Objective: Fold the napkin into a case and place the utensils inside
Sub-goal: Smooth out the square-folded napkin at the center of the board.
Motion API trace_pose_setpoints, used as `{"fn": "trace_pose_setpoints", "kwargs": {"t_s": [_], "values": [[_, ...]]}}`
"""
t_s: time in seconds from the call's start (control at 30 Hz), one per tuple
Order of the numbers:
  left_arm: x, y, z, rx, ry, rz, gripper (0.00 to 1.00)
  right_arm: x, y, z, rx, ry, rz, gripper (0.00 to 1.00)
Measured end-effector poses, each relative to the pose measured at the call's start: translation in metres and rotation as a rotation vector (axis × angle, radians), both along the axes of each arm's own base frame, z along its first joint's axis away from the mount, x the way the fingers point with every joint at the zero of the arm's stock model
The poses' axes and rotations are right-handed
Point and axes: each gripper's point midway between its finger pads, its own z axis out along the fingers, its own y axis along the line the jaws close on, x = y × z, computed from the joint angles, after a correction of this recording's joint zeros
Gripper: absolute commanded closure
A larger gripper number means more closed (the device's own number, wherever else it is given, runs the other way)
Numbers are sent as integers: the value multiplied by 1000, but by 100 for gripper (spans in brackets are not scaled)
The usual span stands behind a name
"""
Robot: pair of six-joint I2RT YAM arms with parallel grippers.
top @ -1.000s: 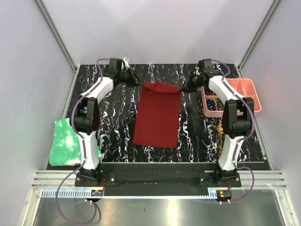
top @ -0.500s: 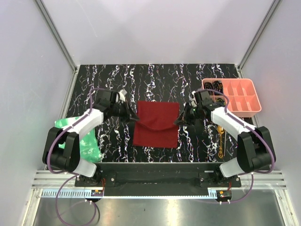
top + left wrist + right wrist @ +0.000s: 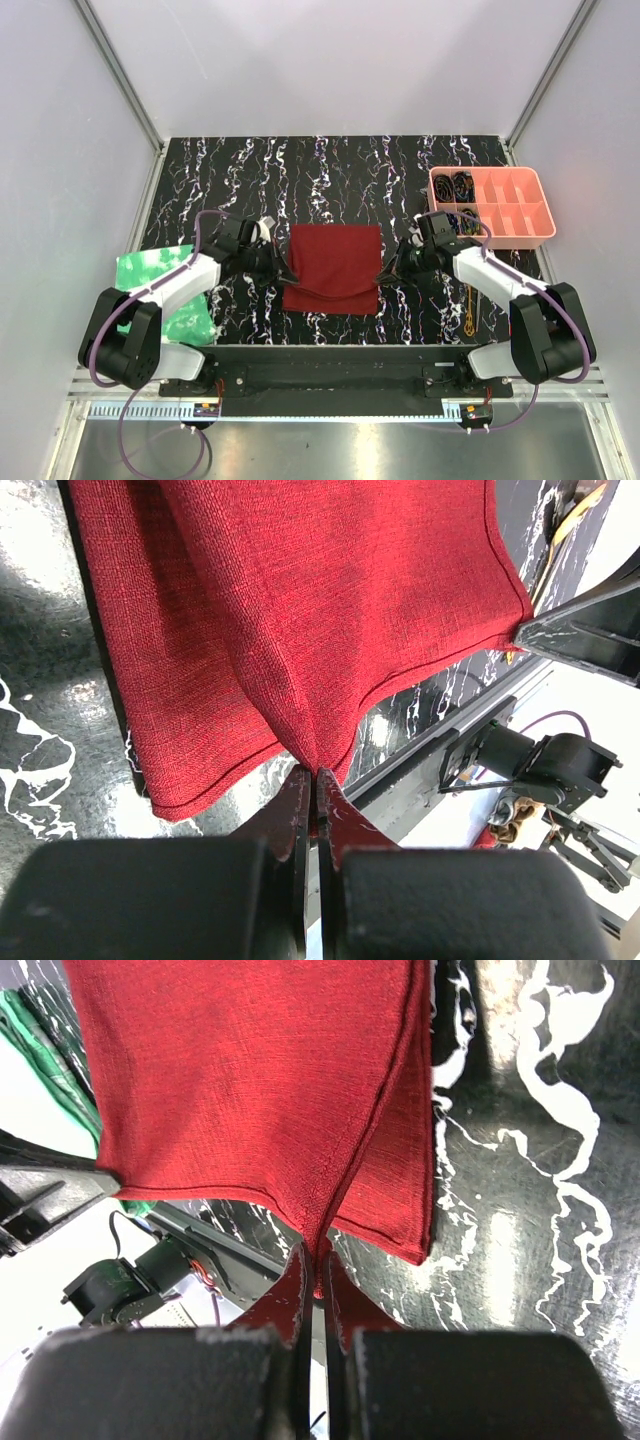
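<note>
The dark red napkin [image 3: 334, 262] lies folded over on the black marbled table, its upper layer drawn toward the near edge. My left gripper [image 3: 287, 276] is shut on the upper layer's left corner; the pinched cloth [image 3: 300, 630] shows in the left wrist view, gripper [image 3: 314, 776]. My right gripper [image 3: 381, 277] is shut on the right corner; in the right wrist view the cloth [image 3: 260, 1090] hangs from the gripper [image 3: 318, 1256]. Gold utensils [image 3: 468, 300] lie on the table to the right of the napkin, partly hidden by my right arm.
A pink compartment tray [image 3: 492, 205] with dark coiled items stands at the back right. A bright green crinkled sheet [image 3: 150, 290] lies at the left edge under my left arm. The table's front rail [image 3: 340, 355] runs just below the napkin.
Both grippers have carried the napkin's far edge from the back of the table toward the near edge, folding the cloth over itself to about half its length.
</note>
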Motion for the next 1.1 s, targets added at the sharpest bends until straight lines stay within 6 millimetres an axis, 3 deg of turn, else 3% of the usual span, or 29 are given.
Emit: {"fn": "trace_pose_setpoints", "kwargs": {"t_s": [0.3, 0.6, 0.9, 1.1], "values": [[-18, 12, -22, 57, 46, 8, 100, -21, -7, -19, -15, 52, -9, 100], [-30, 19, -28, 77, 56, 8, 100, -32, -8, -19, 1, 46, -19, 100], [-43, 24, -42, 93, 101, 10, 100, -54, -4, -39, 5, 99, -2, 100], [-48, 24, -46, 95, 113, 5, 100, -56, -3, -46, -2, 123, -7, 100]]}}
